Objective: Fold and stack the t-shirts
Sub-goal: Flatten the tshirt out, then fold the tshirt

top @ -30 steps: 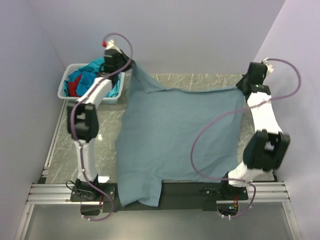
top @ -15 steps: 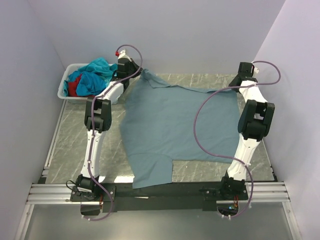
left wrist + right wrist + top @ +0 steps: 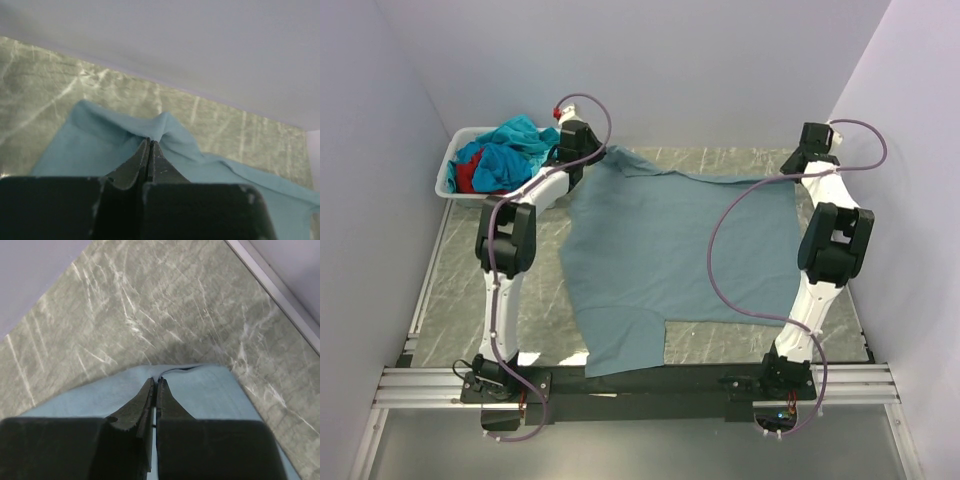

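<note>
**Grey-blue shirt spread out, both far corners pinched; no fold made yet**

Grey-blue shirt lay opened out on the marble-patterned table, between the two arms. Its far edge ran close to the back wall and one flap reached toward the near rail. The cloth looked mostly flat, with some puckering along the far edge.

Left gripper was at the far-left corner. In the wrist view its jaws were pressed together, with a small ridge of cloth drawn up at the tips, so I judged it to be holding the shirt.

Right gripper was at the far-right corner. Its jaws were likewise together, with the hem caught between the tips.

Both arms were stretched far forward, with the shirt held across the span between them.

Other shirts, teal, blue and red, sat heaped in the white basket at the far left, just beside the left arm.

Progress, as a judgement: early.
- One shirt was laid out, ready for folding.
- No crease or fold-over was visible on it.
- No stack was present anywhere on the table.
- Left to do: fold this shirt and set it down as the base of the stack, then take each basket shirt in turn.
</note>
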### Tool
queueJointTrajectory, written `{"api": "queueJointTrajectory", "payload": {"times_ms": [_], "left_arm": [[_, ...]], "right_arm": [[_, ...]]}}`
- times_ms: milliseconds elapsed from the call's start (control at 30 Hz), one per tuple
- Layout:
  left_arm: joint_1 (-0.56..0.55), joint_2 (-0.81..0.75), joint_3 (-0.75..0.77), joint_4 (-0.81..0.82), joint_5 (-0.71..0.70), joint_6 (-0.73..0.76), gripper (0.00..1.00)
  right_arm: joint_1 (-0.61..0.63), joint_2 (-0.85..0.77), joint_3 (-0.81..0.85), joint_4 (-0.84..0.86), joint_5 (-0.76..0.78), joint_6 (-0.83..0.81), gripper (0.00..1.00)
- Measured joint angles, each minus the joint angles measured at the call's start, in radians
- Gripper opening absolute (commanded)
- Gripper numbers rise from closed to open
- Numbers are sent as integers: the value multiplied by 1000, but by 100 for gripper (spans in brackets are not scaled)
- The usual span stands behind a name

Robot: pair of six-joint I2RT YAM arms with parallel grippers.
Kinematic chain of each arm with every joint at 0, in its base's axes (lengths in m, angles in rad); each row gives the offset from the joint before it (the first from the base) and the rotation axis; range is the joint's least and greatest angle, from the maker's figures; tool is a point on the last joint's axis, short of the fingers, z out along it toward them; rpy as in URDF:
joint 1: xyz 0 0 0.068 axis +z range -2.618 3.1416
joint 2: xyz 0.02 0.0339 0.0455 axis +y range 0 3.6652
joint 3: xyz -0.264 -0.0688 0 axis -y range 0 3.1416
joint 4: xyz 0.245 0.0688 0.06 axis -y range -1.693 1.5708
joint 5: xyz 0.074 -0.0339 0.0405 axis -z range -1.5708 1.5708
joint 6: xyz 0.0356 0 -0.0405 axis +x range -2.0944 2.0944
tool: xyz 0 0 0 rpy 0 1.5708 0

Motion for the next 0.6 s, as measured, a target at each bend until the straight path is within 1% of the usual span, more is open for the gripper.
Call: {"api": "queueJointTrajectory", "payload": {"times_ms": [167,300,433,600], "left_arm": [[-50,-171,-82,-74,-78,-9,1],[-61,-271,-139,-132,-112,-29,1],[-61,-398,-278,-198,-162,-59,1],[-74,-494,-373,-294,-201,-102,1]], "right_arm": [[-2,-76,-53,-2,-1,-7,0],[-12,-127,-75,-2,-2,-16,0],[-27,-151,-84,-12,-5,-28,0],[-39,-178,-90,-40,-15,-53,0]]}}
